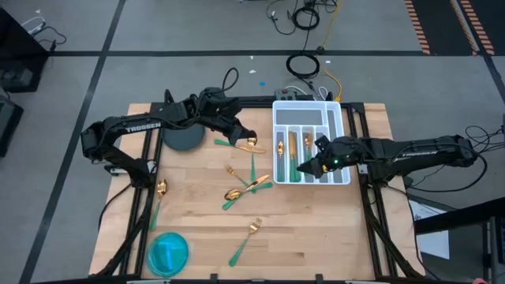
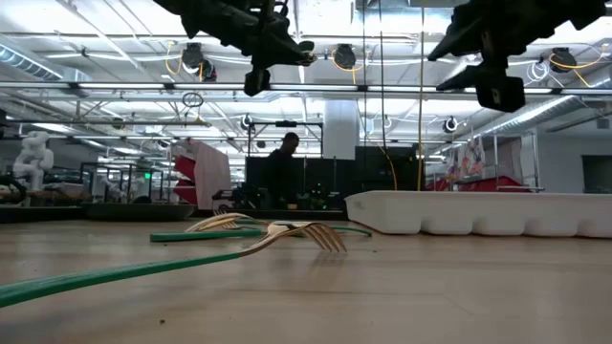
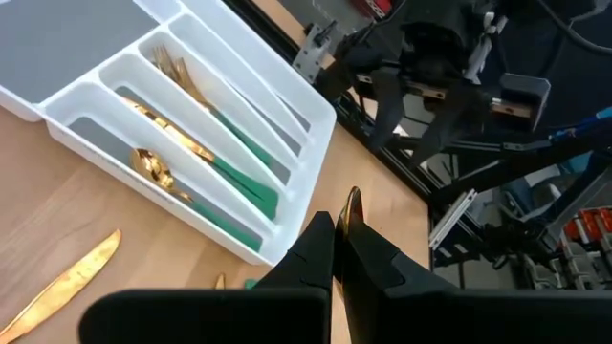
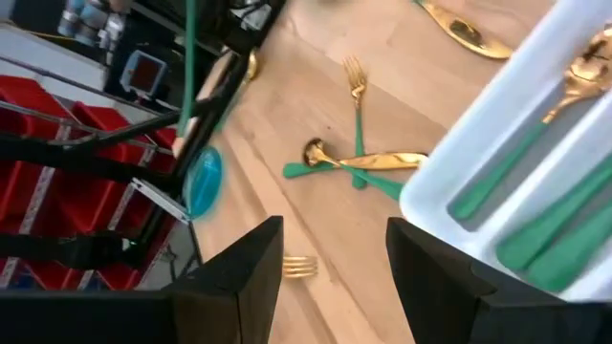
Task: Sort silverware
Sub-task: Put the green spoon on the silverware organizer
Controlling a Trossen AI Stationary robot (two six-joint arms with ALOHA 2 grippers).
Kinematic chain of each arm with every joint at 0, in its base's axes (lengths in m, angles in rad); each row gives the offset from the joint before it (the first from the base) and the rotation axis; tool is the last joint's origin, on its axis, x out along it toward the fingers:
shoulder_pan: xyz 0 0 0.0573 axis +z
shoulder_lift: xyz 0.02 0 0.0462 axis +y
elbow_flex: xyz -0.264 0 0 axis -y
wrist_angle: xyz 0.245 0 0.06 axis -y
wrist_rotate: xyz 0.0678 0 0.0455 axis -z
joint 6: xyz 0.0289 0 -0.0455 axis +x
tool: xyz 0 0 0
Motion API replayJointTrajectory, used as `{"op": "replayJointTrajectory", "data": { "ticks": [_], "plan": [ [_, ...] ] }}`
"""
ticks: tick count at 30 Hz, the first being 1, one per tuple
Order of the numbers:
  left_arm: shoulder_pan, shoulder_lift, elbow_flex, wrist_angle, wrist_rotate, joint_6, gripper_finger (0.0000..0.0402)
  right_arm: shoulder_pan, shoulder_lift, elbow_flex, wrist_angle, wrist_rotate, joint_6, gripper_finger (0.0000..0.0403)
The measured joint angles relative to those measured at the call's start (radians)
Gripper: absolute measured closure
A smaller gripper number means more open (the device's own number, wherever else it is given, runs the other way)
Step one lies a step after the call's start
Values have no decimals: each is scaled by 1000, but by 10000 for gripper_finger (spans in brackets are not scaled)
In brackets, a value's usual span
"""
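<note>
1. On the far left of the wooden worktop [image 1: 316,237] a spoon [image 1: 160,192] lies near the edge, and a blue round lid [image 1: 168,252] sits at the front corner below it.
2. A dark round plate [image 1: 183,138] rests at the back left, under the left arm.
3. The left claw [image 1: 234,134] hangs above the worktop with its fingers pressed together; a thin gold piece [image 3: 352,205] pokes up at its tips, though I cannot tell whether it is gripped.
4. Just beside that claw a gold knife [image 1: 246,145] lies flat.
5. In the middle, a fork [image 1: 233,172], a spoon [image 1: 232,196] and another knife [image 1: 257,183] lie crossed in a loose cluster.
6. Nearer the front, one fork [image 1: 248,237] lies alone, well apart from the cluster.
7. To the right stands the white compartmented tray [image 1: 341,118], its narrow slots holding green-handled silverware [image 1: 293,154].
8. The right claw [image 1: 309,167] hovers over the tray's front end, fingers spread apart with nothing between them.
</note>
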Motion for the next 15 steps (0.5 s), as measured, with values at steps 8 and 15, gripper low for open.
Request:
{"op": "replayJointTrajectory", "data": {
  "ticks": [8, 15],
  "plan": [
    [0, 0, 0, 10, -14, 2, 390, 0, 0, 0, 39, -40, 9, 225],
    [0, 0, 0, 10, -55, 1, 393, 0, 3, 0, 37, -52, -67, 225]
  ]
}}
